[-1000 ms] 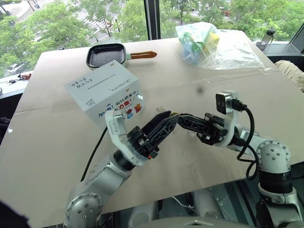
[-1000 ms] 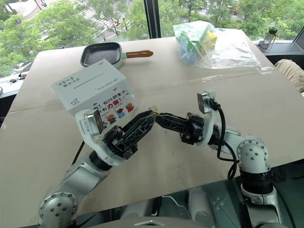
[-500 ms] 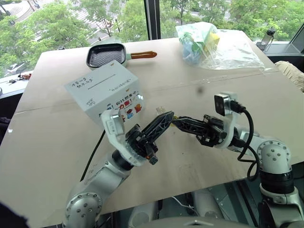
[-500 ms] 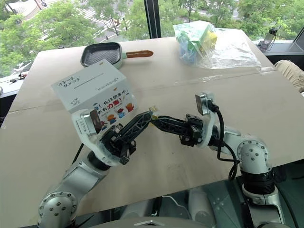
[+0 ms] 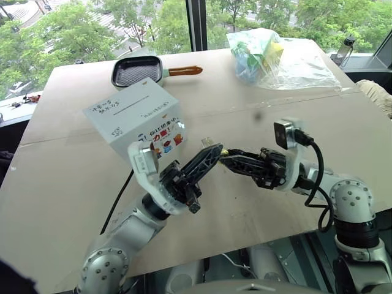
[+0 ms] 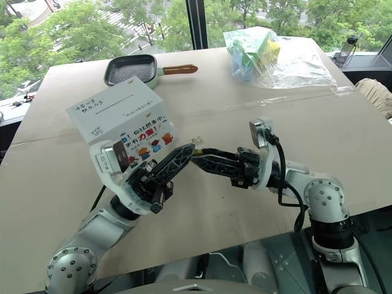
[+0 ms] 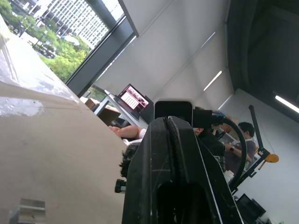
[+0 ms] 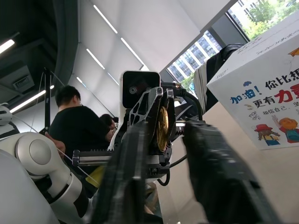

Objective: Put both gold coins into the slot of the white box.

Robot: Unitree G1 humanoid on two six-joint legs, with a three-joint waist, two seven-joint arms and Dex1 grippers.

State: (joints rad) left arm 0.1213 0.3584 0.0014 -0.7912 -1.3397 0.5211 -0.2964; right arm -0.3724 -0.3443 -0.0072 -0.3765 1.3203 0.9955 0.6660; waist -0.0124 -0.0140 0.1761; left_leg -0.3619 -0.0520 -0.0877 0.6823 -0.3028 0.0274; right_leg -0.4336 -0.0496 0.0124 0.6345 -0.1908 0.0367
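we go left to right in the left eye view. white box (image 5: 136,117) sits in the upper left of the frame on the surface (image 5: 67,184), tilted a bit, with the slot (image 5: 130,103) as a thin dark line on its handwritten top face. nothing is in the slot that we can see.

centre-left: left claw (image 5: 211,154) is clenched now. a second ago its fingers stood apart around the meeting point; now they're pressed together, and in the right wrist view we see a gold coin (image 8: 162,128) pinched edge-on between them. so the left claw is grasping the coin, held in the air just right of the box's cartoon face, not yet over the slot.

centre: right claw (image 5: 228,158) tip meets the left one. it was clamped tight a second ago; now its fingers (image 8: 212,163) are parted, one on each side of the coin in its own wrist view, so we read it as released or releasing. looks like a handover right to left, basically done.

meaning for the task: coin one is now in the arm nearer the box. next we'd guess the right claw backs off and the left carries the coin up-left to the slot. thin edge-on pinch, slip risk. we can't locate the second coin.

upper middle: grey pan (image 5: 138,70); upper right: clear bag (image 5: 275,58), both well apart from the action.
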